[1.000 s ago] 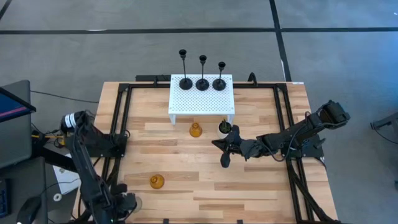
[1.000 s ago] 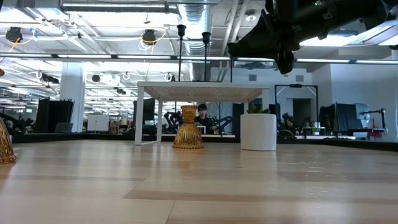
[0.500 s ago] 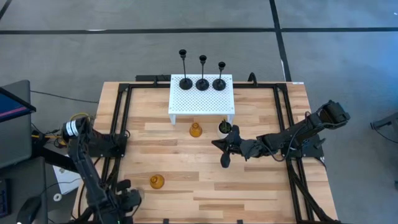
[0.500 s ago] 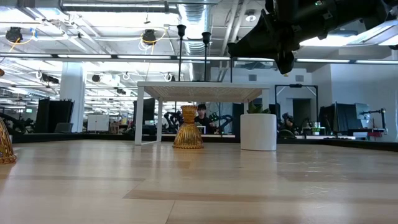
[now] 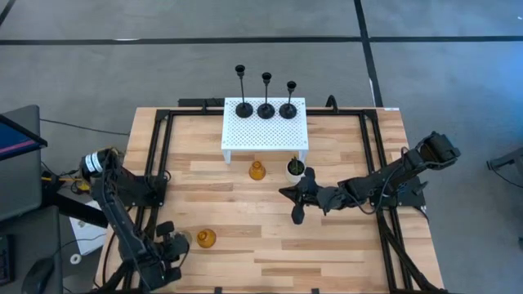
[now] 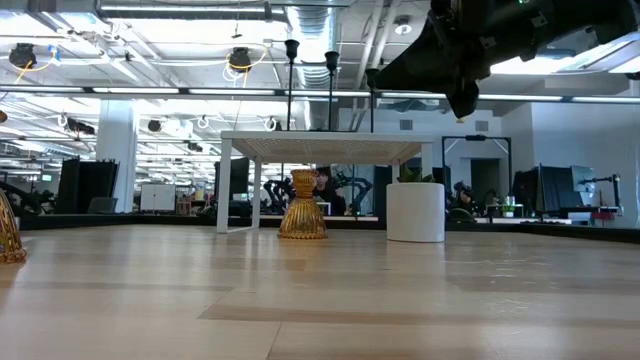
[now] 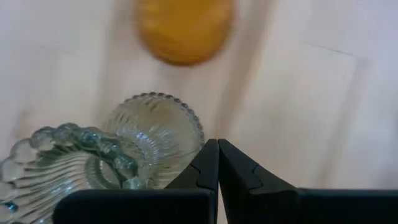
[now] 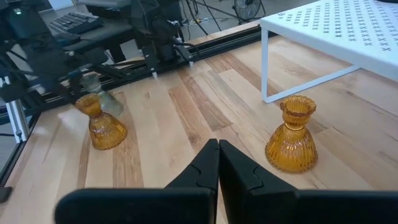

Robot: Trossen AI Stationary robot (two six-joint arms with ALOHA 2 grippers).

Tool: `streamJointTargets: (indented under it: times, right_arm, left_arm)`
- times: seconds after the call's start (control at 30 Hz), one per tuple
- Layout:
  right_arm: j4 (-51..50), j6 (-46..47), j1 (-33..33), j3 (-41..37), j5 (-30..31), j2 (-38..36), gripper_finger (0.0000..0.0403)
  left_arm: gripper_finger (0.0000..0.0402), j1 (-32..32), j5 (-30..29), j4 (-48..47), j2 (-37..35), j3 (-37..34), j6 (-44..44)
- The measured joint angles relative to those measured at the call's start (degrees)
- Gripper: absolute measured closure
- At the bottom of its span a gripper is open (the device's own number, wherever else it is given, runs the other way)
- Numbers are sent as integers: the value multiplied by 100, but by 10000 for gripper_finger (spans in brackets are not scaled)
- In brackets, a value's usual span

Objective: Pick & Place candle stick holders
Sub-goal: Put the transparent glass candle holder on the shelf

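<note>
Fingers (image 7: 214, 163) of the left arm are pressed together, empty, beside the upright clear glass holder (image 7: 93, 152) near the amber holder (image 5: 206, 238).

Wooden table (image 5: 245, 237) with black frame rails. White perforated stand (image 5: 265, 128) at far middle. Small white pot with green plant (image 5: 294, 167) just in front of stand's right leg. Grey floor around.

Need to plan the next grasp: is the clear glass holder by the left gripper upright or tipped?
Upright. In the left wrist view the clear glass holder stands upright beside the shut left gripper.
</note>
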Motion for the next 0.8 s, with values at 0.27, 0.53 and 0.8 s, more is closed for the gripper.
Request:
streamJointTargets:
  times: [0.27,0.53,0.8]
  right_arm:
    - [-26,0,-4,0,46,0,403]
    - [-92,2,-4,0,46,0,403]
    - [-155,2,-4,0,131,0,403]
  left_arm:
    - [399,267,-683,-180,-555,-581,113]
    - [399,499,-115,-2,-1299,-844,135]
    - [399,497,1072,120,-2003,-839,-273]
